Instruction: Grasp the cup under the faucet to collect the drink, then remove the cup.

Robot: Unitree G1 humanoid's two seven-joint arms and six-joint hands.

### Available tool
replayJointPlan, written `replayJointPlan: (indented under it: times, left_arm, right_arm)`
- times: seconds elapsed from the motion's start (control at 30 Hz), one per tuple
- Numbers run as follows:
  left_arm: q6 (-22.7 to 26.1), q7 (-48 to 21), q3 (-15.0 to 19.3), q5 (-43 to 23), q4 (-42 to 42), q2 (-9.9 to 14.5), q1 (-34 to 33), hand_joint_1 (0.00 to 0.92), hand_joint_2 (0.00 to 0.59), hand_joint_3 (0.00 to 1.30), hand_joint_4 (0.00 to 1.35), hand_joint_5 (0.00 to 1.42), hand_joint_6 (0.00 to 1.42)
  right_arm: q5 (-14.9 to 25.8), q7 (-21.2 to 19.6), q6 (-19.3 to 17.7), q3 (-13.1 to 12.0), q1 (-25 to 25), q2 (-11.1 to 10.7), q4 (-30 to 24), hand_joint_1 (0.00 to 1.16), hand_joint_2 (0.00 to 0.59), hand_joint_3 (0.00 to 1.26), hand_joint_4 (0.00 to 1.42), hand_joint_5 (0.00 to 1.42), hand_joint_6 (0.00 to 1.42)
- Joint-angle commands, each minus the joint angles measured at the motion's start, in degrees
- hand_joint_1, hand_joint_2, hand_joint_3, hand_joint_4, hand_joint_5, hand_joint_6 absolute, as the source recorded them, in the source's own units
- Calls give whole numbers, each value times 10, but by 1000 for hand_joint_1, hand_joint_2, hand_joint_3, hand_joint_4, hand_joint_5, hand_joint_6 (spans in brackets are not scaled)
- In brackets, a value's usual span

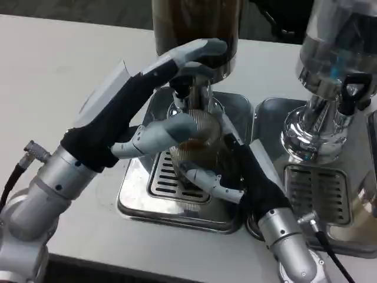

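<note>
A clear ribbed cup [199, 137] with a little brown drink in it stands on the drip tray [177, 197], right under the faucet [189, 94] of the dark drink dispenser [194, 20]. My right hand [241, 177] comes in from the lower right and reaches to the cup, its fingers [213, 181] spread across the cup's lower front. My left hand [135, 106] reaches in from the left. Its fingers [197, 52] lie stretched over the top of the faucet, and its thumb sticks out in front of the cup's left side. The base of the cup is hidden behind my right fingers.
A second dispenser [333, 71] with a chrome base stands at the right on its own drip tray [312, 186], close to my right forearm [288, 242]. The white table [53, 76] stretches away on the left.
</note>
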Motion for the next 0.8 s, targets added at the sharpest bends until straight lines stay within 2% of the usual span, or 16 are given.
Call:
replayJointPlan:
  times: [0.03,0.53,0.8]
  left_arm:
    - [9,-2,-4,15,-10,6,12,0,117,206,135,327,260]
    - [14,14,5,21,-24,7,15,0,119,206,126,326,257]
    - [6,67,51,25,-70,0,23,0,130,157,28,218,144]
  right_arm:
    - [11,10,-13,-2,-12,9,17,649,217,0,0,0,0]
    - [17,11,-27,-3,-28,28,50,662,209,0,0,0,0]
    - [17,12,-32,-4,-21,26,40,664,208,0,0,0,0]
